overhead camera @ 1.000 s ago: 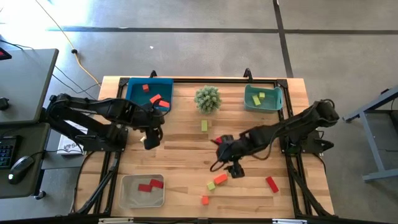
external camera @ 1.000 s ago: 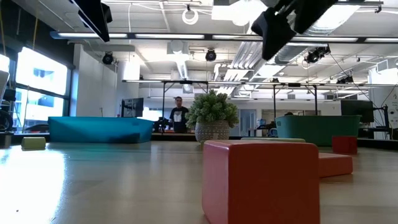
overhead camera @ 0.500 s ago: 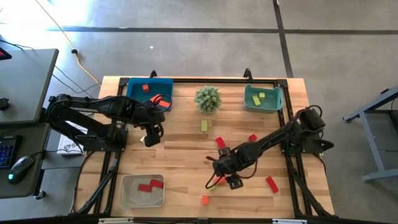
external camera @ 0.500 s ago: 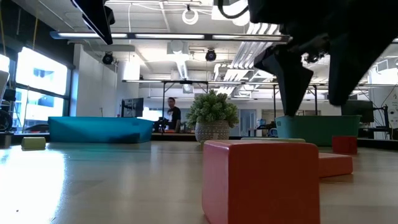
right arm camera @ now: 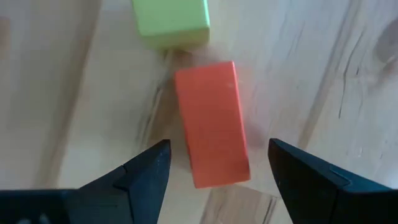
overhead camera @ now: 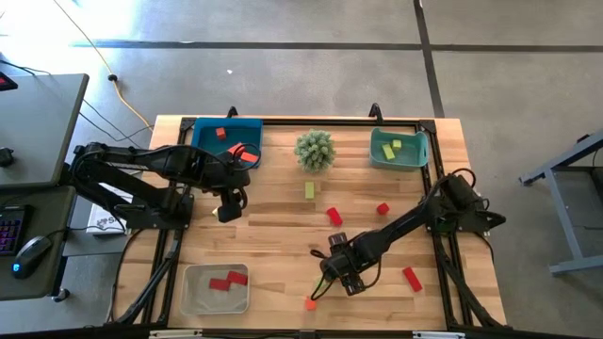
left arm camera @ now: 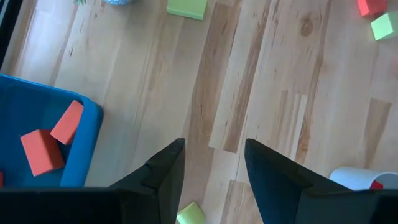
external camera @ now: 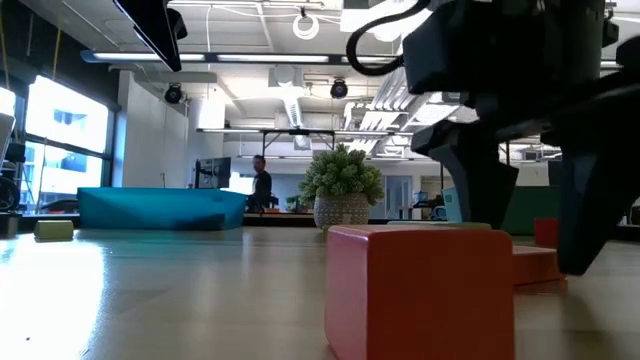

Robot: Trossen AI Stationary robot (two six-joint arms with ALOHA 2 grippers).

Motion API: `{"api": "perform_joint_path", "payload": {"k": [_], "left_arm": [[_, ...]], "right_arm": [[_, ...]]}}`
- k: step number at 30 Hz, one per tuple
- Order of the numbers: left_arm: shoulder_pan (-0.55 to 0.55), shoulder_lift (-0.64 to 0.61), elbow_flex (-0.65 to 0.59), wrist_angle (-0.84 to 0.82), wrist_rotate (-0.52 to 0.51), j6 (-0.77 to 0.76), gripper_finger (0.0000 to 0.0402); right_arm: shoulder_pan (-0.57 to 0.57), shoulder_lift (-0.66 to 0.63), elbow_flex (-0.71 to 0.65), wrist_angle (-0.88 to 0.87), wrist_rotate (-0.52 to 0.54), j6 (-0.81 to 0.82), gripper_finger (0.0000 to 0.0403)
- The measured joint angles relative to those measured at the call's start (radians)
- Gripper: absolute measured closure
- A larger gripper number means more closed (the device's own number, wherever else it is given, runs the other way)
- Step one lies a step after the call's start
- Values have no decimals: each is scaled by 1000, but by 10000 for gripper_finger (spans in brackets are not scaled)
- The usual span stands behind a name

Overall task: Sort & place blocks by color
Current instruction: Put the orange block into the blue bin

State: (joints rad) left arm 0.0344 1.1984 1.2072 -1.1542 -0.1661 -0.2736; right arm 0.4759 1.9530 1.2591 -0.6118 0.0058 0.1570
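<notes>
1. My right gripper [right arm camera: 214,171] hangs low over the front middle of the table [overhead camera: 273,226], fingers spread and holding nothing. The orange bar [right arm camera: 211,123] lies flat between them in the right wrist view, not yet touched.

2. A green cube [right arm camera: 171,22] sits at the bar's far end, touching it or nearly so. In the high view the pair is mostly hidden under the gripper [overhead camera: 341,266]; only a sliver of green [overhead camera: 318,285] shows.

3. Handling, as I judge it: the bar looks solid, stiff and light, with flat faces. It should not deform, and a modest squeeze ought to do. The smooth faces could slip if I catch only an edge.

4. Where to hold: across the two long sides, near mid-length. The fingers already straddle it that way. I would stay clear of the far end, so that a finger does not nudge the cube.

5. The risk is twist. The bar lies slightly askew to the fingers, so closing may turn it before it seats.

6. My left gripper [left arm camera: 211,165] waits near the blue bin [overhead camera: 203,137], fingers apart and empty. That bin holds orange-red pieces [left arm camera: 42,151].

7. Other blocks lie loose: a green one [overhead camera: 309,189] by the plant [overhead camera: 315,149], reds [overhead camera: 334,216] mid-table, one small block [overhead camera: 310,303] at the front edge.
</notes>
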Motion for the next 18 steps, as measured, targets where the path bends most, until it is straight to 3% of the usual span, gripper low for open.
{"api": "perform_joint_path", "payload": {"k": [6,14,18], "left_arm": [[0,0,0,0,0,-1,245],[14,0,0,0,8,2,245],[80,0,0,0,93,57,245]], "right_arm": [[3,22,2,4,8,3,176],[2,23,3,10,19,62,296],[2,26,16,-1,16,72,304]]}}
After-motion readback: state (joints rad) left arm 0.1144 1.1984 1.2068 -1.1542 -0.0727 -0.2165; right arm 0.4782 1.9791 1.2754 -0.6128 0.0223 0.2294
